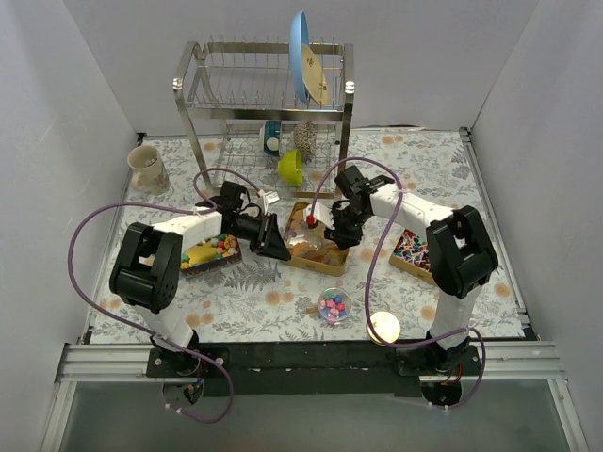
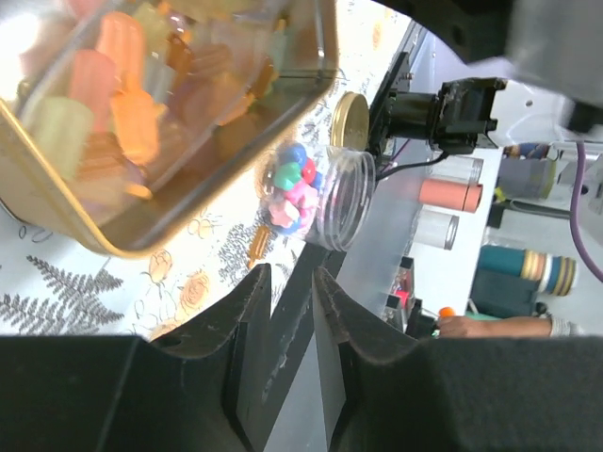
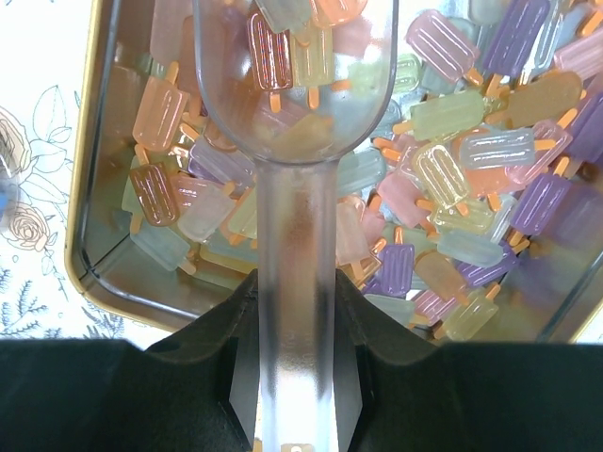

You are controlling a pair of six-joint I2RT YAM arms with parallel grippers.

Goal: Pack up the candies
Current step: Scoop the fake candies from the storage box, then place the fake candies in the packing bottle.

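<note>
Three shallow trays are sitting in a row across the middle of the tabletop point(image 1: 283, 315). The dish rack point(image 1: 259, 94) is closing off the back edge, and white walls point(image 1: 57, 141) are hemming in both sides. The open room is lying toward the near edge, in front of the left tray point(image 1: 203, 268) and the right tray point(image 1: 405, 266). Only a small clear jar point(image 1: 334, 304), with a loose lolly-shaped candy beside it, and a gold lid point(image 1: 383, 327) are standing there, apart from each other.

Both arms are reaching in at the middle tray point(image 1: 320, 267), so I am finding that space tight. I am keeping the right tool point(image 3: 297, 292) clamped on the handle of a clear scoop point(image 3: 294, 85). Its bowl is hovering over the pastel lolly-shaped candies point(image 3: 452, 151) filling that tray. A few are showing through the bowl, and I cannot tell whether they are lying inside it.

The left tool point(image 2: 287, 282) is hanging just beside that tray's left rim, its jaws parted by a narrow gap and gripping nothing. The bright candies point(image 2: 290, 184) are lying in the jar.
</note>
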